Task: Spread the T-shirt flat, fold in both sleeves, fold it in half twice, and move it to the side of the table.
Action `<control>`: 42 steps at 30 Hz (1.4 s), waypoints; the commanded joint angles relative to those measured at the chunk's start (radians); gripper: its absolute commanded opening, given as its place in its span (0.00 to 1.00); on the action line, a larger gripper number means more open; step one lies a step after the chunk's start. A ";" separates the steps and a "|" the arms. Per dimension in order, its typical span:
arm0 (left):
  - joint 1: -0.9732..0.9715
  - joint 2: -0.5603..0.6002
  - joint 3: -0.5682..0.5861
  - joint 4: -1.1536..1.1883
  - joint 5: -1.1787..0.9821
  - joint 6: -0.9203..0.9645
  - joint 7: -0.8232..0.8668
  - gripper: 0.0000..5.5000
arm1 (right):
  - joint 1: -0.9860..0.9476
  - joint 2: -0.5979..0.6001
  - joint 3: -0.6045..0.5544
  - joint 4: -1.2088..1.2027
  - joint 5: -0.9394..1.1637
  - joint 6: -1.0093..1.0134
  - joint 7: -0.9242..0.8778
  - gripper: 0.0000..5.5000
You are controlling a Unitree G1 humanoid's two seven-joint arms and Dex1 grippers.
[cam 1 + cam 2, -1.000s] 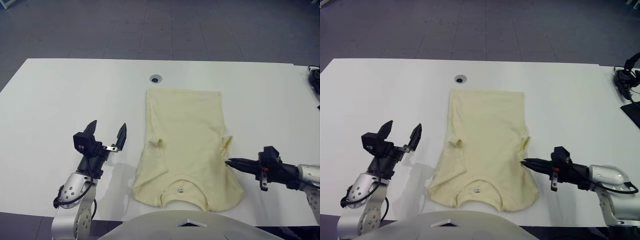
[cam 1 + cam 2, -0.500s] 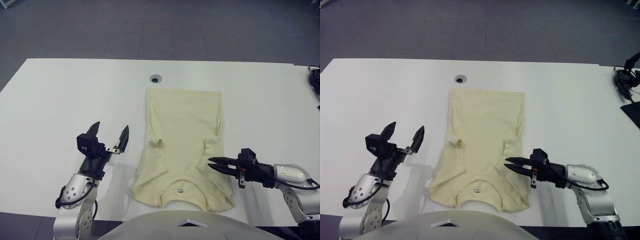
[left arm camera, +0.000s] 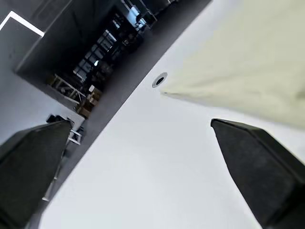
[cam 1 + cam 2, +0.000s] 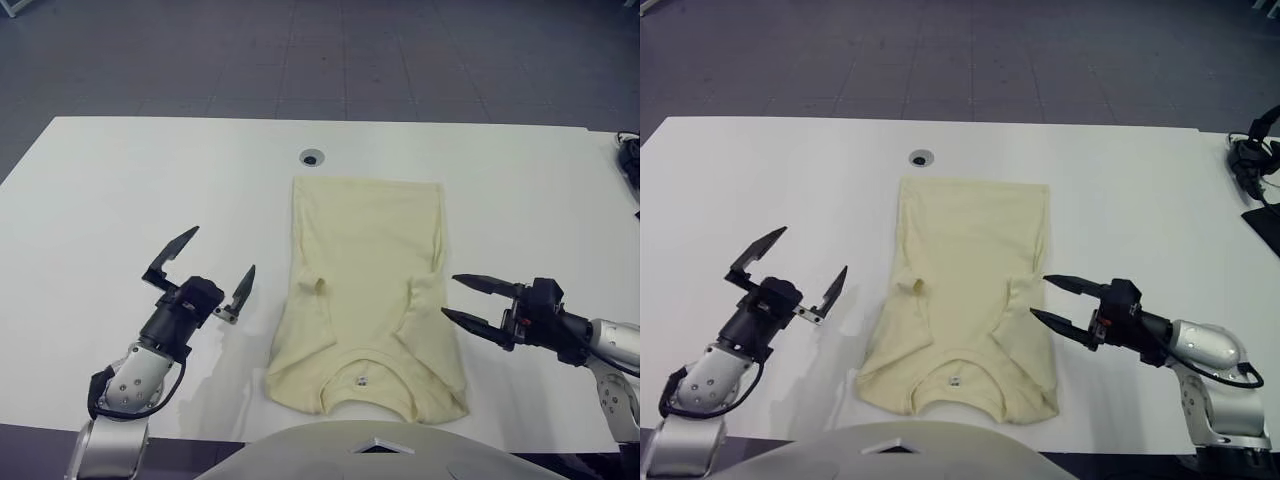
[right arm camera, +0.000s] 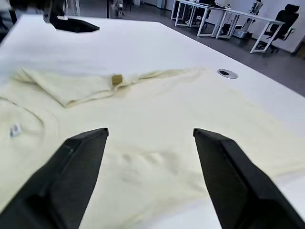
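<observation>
A pale yellow T-shirt [image 4: 365,290] lies flat on the white table [image 4: 140,190], collar toward me, with both sleeves folded in over the body. My left gripper [image 4: 213,268] hovers open just left of the shirt's lower half, nothing between its fingers. My right gripper [image 4: 463,298] is open beside the shirt's right edge, its fingertips close to the folded right sleeve [image 4: 420,300]. In the right wrist view the shirt [image 5: 157,124] spreads out beyond the open fingers [image 5: 76,167]. The left wrist view catches the shirt's hem [image 3: 238,76] past its own fingers.
A round cable grommet [image 4: 311,157] sits in the table just beyond the shirt's hem. Black cables [image 4: 1245,160] lie at the table's far right edge. Wide bare tabletop stretches to the left and right of the shirt.
The right gripper carried the right sleeve inward over the shirt, let it go, opened wide and drew back to the right. The left gripper opened wider and tilted.
</observation>
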 commanded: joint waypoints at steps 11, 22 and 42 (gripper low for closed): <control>0.174 0.390 -0.036 0.124 0.601 -0.557 0.133 0.98 | 0.069 -0.163 -0.040 0.457 -0.574 -1.215 -0.053 0.98; 0.133 0.341 -0.171 0.101 0.610 -0.574 0.098 0.98 | 0.099 -0.182 0.088 0.239 -0.691 -1.182 -0.251 0.98; 0.063 0.331 -0.234 0.196 0.563 -0.474 0.082 0.37 | 0.036 -0.275 0.181 0.402 -0.822 -1.154 -0.549 0.45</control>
